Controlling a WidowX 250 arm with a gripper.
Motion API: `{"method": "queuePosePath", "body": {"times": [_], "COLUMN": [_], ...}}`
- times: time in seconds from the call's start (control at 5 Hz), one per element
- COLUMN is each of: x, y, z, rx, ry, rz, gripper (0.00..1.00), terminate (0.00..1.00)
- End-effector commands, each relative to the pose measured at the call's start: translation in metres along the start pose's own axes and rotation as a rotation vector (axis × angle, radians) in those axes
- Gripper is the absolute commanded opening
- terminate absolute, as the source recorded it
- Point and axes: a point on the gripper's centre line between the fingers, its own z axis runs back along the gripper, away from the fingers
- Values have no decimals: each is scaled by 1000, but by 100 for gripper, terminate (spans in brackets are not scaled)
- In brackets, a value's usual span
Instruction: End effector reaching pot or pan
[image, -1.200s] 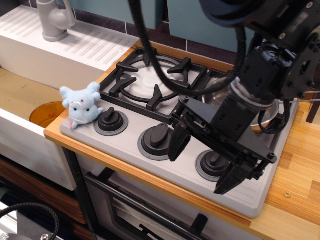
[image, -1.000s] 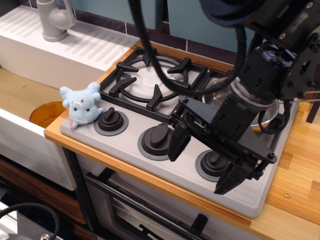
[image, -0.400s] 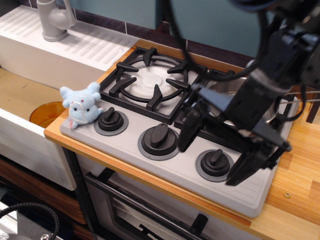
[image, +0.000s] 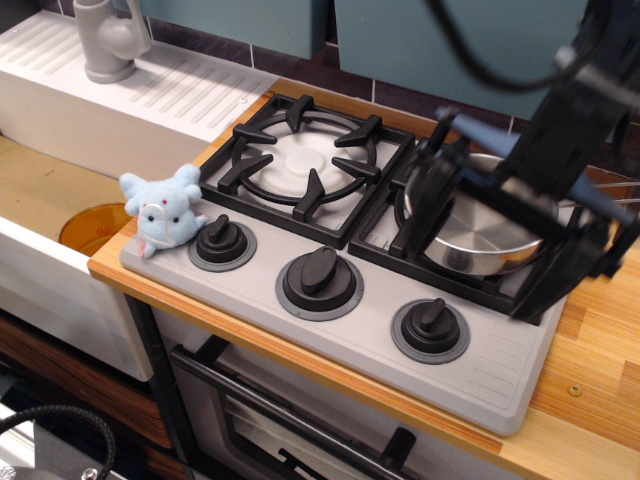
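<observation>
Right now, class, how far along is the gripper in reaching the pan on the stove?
Done: the gripper has swung from over the front knobs to the right burner, its open fingers straddling the steel pan. In hand: closing the last gap; contact cannot be confirmed from this view. Left: settling onto the pan. The plush toy sits untouched by the left knob.

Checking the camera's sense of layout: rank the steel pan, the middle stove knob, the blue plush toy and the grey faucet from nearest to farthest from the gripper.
1. Steel pan, on the right burner, between the open fingers of the gripper.
2. Middle stove knob, front centre.
3. Blue plush toy, stove's left corner.
4. Grey faucet, far left by the sink.
</observation>
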Motion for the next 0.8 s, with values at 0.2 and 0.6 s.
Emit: {"method": "queuePosePath", "body": {"times": [0.2, 0.6], "x": [62, 103], "y": [8, 29], "z": [37, 30], "rx": [-33, -23], "ry": [-27, -93], "rz": [-25, -78], "gripper": [100, 100], "terminate": [0, 0]}}
